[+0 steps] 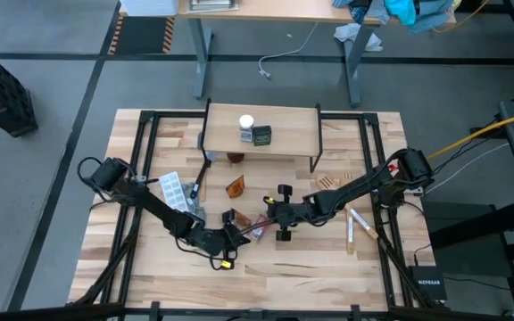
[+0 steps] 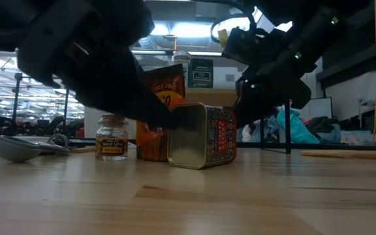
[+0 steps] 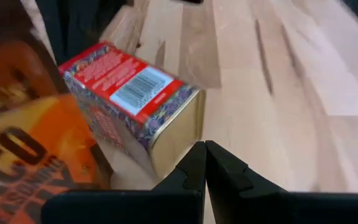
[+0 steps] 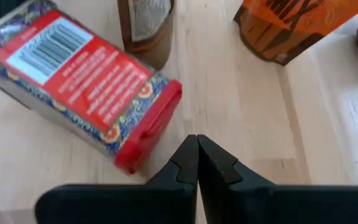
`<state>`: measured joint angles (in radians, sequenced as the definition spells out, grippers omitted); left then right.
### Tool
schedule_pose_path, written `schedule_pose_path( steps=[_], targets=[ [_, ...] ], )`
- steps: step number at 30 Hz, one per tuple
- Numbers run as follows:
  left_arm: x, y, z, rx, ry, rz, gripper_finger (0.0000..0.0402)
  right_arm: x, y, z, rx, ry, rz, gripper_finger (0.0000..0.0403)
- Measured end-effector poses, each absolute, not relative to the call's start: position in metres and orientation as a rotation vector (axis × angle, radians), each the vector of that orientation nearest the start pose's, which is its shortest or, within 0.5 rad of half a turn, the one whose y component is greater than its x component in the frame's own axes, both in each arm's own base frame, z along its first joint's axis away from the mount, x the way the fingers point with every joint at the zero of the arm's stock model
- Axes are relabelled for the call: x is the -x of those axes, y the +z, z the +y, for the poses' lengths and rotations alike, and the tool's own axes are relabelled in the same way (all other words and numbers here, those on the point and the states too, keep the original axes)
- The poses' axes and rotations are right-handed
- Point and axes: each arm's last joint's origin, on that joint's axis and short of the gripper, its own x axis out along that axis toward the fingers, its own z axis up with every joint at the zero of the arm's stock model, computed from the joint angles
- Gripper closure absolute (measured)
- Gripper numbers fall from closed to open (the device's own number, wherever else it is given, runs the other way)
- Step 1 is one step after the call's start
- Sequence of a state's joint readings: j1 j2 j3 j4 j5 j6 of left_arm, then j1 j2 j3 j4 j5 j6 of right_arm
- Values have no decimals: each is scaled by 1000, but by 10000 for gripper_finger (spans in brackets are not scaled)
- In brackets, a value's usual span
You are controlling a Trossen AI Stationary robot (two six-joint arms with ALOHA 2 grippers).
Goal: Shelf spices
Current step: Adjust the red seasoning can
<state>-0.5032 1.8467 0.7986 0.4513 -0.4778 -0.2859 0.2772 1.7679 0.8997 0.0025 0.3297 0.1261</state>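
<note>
The red-topped box (image 1: 255,230) lies on its side on the table, between my two grippers. My left gripper (image 3: 204,152) is shut, its tips at the box's bare metal base end. My right gripper (image 4: 196,146) is shut, its tips a little short of the red cap (image 4: 148,137). An orange packet (image 2: 164,98) stands right behind the box, and a small brown-capped jar (image 2: 111,137) is farther left. The shelf (image 1: 288,134) stands at the far side and carries a white-capped jar (image 1: 246,124) and a dark grey tin (image 1: 261,135). My left gripper's shut fingertips (image 3: 199,155) come slanting down from the table's left at the box's metal base end (image 3: 176,140). I cannot tell whether they touch it. The box lies flat on the table. My right gripper touches nothing.
A pale grey tray-like utensil (image 1: 174,189) lies by the left arm. A wooden spatula (image 1: 357,227) lies beneath the right arm. A second orange packet (image 1: 236,187) and a dark brown jar (image 1: 236,158) sit in front of the shelf. A spoon (image 2: 15,147) lies at the left.
</note>
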Motion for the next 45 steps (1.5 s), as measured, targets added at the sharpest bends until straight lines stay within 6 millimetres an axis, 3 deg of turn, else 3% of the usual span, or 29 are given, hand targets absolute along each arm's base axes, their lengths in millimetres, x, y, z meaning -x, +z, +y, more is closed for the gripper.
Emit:
schedule_pose_path(
  steps=[45],
  targets=[
    [-310, 117, -155, 32, 60, 542, 399, -333, 158, 118, 29, -13, 591, 395]
  ],
)
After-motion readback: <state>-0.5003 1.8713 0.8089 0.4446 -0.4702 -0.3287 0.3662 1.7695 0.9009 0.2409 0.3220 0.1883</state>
